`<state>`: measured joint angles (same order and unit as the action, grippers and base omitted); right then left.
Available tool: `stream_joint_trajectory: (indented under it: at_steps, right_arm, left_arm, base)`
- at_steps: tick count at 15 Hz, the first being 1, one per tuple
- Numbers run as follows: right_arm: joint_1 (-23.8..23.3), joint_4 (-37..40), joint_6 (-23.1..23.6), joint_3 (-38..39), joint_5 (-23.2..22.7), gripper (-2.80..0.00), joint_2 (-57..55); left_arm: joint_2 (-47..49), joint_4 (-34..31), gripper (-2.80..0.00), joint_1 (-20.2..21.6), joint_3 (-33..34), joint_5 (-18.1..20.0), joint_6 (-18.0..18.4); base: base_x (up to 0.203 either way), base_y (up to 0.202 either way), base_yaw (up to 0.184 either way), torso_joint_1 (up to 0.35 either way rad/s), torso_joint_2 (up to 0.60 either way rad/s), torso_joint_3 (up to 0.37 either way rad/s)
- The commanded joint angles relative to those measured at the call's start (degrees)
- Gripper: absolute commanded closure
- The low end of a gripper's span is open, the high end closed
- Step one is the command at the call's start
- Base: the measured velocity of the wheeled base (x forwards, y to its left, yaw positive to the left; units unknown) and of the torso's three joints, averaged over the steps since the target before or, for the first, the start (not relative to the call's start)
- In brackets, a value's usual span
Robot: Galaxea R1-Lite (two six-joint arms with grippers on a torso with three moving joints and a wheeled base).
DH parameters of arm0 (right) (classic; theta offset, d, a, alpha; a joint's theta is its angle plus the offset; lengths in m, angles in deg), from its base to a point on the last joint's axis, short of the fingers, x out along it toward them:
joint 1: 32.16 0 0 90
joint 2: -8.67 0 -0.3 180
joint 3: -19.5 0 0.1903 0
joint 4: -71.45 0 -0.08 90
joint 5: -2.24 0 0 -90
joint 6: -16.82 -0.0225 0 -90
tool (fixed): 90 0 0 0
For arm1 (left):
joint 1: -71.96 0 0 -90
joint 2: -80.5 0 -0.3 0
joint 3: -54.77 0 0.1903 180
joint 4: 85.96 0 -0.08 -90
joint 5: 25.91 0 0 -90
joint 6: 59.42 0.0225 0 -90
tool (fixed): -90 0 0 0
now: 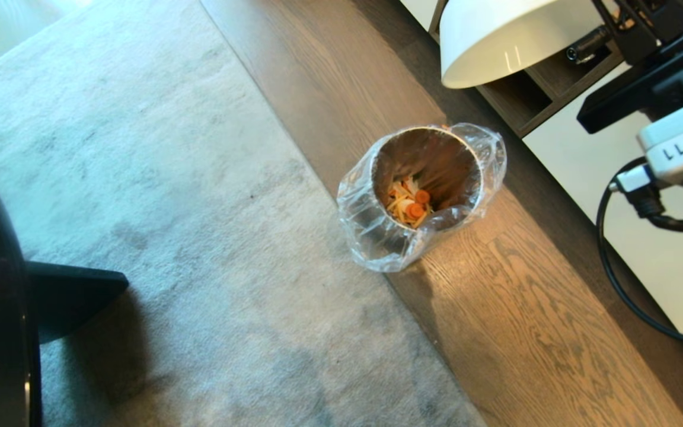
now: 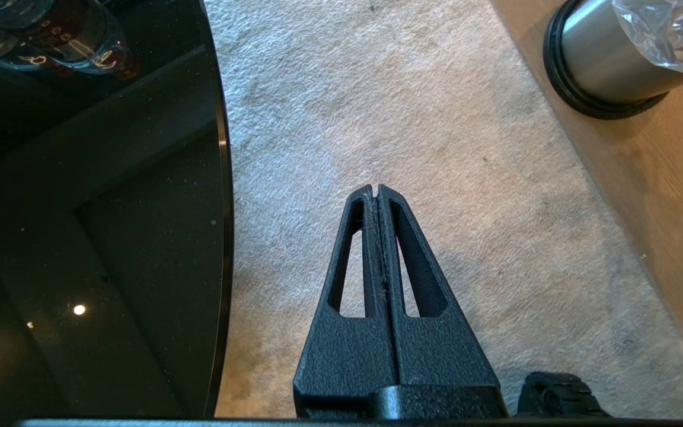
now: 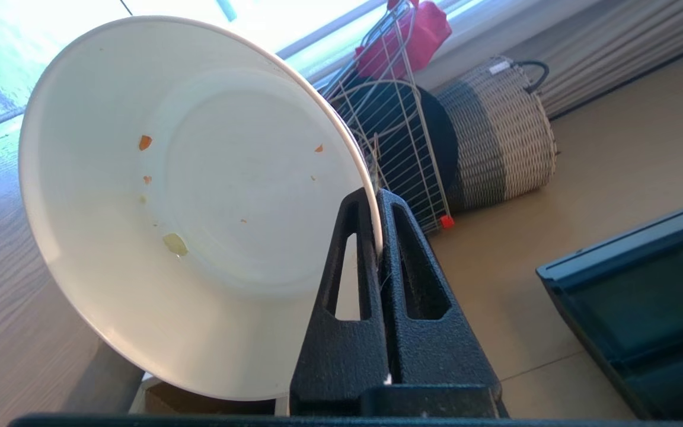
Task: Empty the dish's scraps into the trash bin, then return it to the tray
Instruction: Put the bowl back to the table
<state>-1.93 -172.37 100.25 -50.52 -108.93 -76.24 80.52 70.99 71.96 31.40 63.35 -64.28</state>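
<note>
The scraps [image 1: 409, 203] lie inside the trash bin [image 1: 421, 196], so emptying looks done. The right gripper [image 3: 377, 204] pinches the rim of the tilted white bowl [image 3: 193, 196], held up beside the bin; next it must be righted and carried to the tray, which is unseen. The left gripper [image 2: 377, 191] hangs clenched, empty.

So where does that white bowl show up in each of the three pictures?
Head view: the dish is at the top right, tipped, up past the trash bin.
Left wrist view: not in it; only the shut left tool over the carpet, and the bin's steel side.
Right wrist view: it fills the left half, rim pinched in the right tool, almost empty.
Shared landmark: the trash bin, in the head and left wrist views.
</note>
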Motion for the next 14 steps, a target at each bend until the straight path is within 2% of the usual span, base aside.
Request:
stream_joint_trajectory:
  at_steps: [1,7,10,14]
  right_arm:
    - [0.0,-2.5,-0.8,1.1,1.6,0.0,0.3]
    - [0.0,-2.0,-5.8,7.8,9.9,0.0,2.6]
    - [0.0,-0.4,-8.8,11.6,16.8,0.0,4.5]
    - [-0.3,10.0,-12.4,12.4,17.8,0.0,8.3]
  left_arm:
    - [0.0,0.0,0.0,0.0,0.0,0.0,-0.1]
    - [0.0,0.0,0.0,0.0,0.0,0.0,-0.1]
    - [0.0,0.0,0.0,0.0,0.0,0.0,-0.1]
    - [0.0,0.0,0.0,0.0,0.0,0.0,-0.1]
  base:
    - [0.0,0.0,0.0,0.0,0.0,0.0]
    - [0.0,0.0,0.0,0.0,0.0,0.0]
    - [0.0,0.0,0.0,0.0,0.0,0.0]
    - [0.0,0.0,0.0,0.0,0.0,0.0]
